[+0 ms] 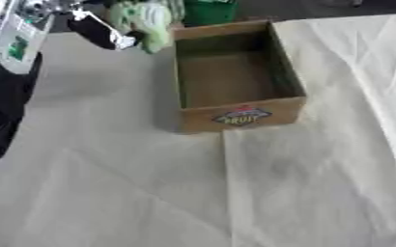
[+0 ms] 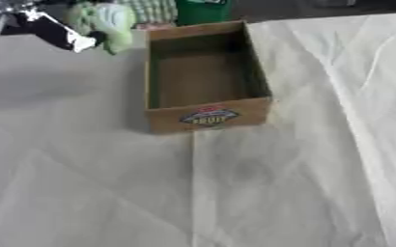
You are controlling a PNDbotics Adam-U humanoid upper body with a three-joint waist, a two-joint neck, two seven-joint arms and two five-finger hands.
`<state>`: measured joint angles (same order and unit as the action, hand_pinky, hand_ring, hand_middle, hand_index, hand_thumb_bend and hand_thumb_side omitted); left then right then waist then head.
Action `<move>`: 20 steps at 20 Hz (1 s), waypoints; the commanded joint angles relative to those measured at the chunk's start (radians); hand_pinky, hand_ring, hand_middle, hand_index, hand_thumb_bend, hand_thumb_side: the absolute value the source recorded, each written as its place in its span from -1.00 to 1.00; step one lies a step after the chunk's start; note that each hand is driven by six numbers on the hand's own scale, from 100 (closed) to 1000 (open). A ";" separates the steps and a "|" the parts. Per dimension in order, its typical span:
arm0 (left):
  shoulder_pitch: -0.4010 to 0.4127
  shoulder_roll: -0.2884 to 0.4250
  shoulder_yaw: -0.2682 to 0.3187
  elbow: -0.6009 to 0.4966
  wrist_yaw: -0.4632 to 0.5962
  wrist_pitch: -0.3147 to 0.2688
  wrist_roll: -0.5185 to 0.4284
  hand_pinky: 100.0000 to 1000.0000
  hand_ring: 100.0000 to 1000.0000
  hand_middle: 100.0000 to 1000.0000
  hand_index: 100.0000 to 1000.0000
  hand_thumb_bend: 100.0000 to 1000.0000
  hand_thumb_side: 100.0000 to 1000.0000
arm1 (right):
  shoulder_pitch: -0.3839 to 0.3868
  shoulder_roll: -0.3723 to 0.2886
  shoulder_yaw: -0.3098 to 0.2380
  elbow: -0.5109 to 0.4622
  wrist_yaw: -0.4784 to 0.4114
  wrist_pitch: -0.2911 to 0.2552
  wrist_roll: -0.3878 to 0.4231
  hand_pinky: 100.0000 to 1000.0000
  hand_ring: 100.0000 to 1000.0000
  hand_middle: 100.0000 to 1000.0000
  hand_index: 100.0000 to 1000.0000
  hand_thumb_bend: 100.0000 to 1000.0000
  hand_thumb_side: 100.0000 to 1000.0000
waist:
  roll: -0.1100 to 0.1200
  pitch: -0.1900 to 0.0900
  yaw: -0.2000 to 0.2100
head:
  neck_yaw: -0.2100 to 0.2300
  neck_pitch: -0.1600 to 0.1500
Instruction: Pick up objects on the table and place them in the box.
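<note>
An open cardboard box (image 1: 239, 118) with a fruit label on its front wall stands on the table at the upper middle; its inside looks bare. A pale green soft object (image 1: 147, 21) hangs just beyond the box's far left corner. My left hand (image 1: 106, 33), black with a pale fingertip, comes in from the upper left, and its fingers close on the green object's left side. The object is level with the box's rim and outside it. My right hand shows in neither view.
A creased white cloth (image 1: 319, 183) covers the table. A dark green container (image 1: 208, 10) and a green checked thing (image 2: 155, 8) stand behind the box. A white and green device (image 1: 15, 41) sits on my left arm at the left edge.
</note>
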<state>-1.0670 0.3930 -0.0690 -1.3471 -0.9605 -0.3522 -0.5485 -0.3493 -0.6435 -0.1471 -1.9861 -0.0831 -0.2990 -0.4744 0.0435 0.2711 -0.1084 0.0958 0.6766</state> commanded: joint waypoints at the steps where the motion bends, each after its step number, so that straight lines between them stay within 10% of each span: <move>1: -0.028 -0.073 0.041 -0.036 -0.120 0.031 0.062 -0.17 -0.06 -0.35 0.10 -1.00 -0.58 | -0.027 -0.010 -0.001 -0.014 -0.019 -0.007 0.009 0.62 0.36 0.41 0.72 -1.00 -0.07 | -0.012 -0.011 -0.015 | 0.025 -0.014; 14: -0.057 -0.240 0.072 0.081 -0.469 0.051 0.217 -0.18 -0.02 -0.29 0.16 -1.00 -0.59 | -0.121 0.042 0.036 -0.014 -0.080 -0.010 0.066 0.63 0.36 0.41 0.72 -1.00 -0.07 | -0.030 0.017 -0.122 | 0.088 -0.037; 20: -0.090 -0.246 0.077 0.252 -0.576 0.032 0.208 -0.10 0.09 -0.15 0.32 -1.00 -0.24 | -0.130 0.045 0.041 -0.014 -0.091 -0.008 0.076 0.62 0.36 0.41 0.72 -1.00 -0.07 | -0.023 0.012 -0.134 | 0.108 -0.032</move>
<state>-1.1275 0.1417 -0.0019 -1.1107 -1.5143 -0.3159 -0.3377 -0.4666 -0.5822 -0.1036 -1.9861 -0.1671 -0.3060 -0.4028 0.0250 0.3072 -0.2410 0.1980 0.6486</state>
